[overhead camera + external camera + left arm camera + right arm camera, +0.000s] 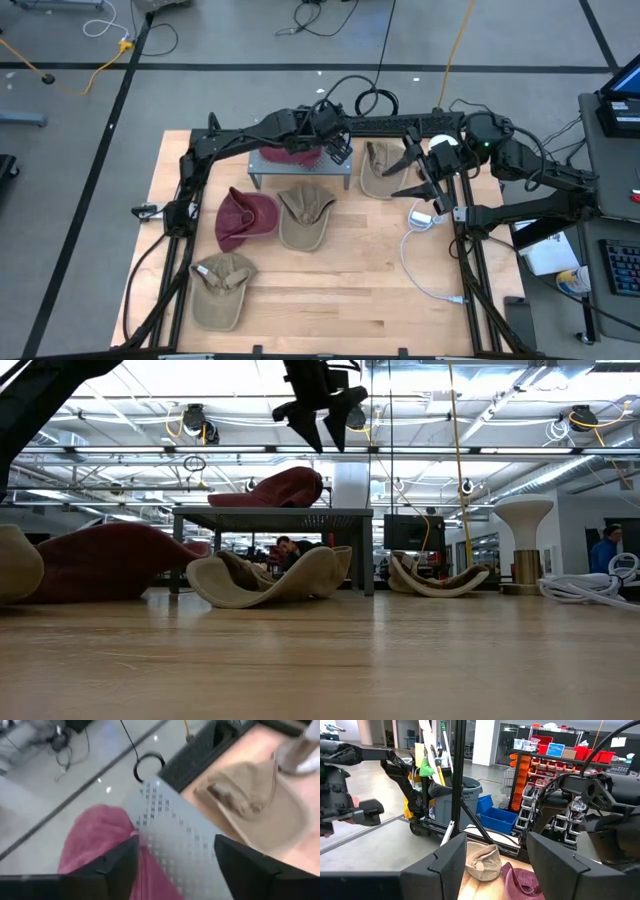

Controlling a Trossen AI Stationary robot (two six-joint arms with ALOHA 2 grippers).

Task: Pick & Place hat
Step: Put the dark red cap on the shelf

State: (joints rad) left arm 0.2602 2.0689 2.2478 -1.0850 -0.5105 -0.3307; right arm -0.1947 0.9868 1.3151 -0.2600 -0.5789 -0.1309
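A maroon hat (pixel 288 154) rests on top of a small grey perforated stand (pixel 330 168) at the table's far middle; the low view shows the hat (pixel 280 489) sitting on the stand's top. My left gripper (pixel 175 845) hangs open above the stand's right end, slanting down, clear of the hat (pixel 100 845), which lies beside one finger. In the low view the gripper (pixel 322 428) is well above the stand. My right gripper (pixel 490 865) waits open, raised and level, at the table's right (pixel 415 172).
On the table lie another maroon hat (pixel 245 216), a tan hat (pixel 306 214) beside it, a tan hat (pixel 222 290) near the front left, and a tan hat (pixel 379 168) right of the stand. A white cable (pixel 420 255) trails along the right side.
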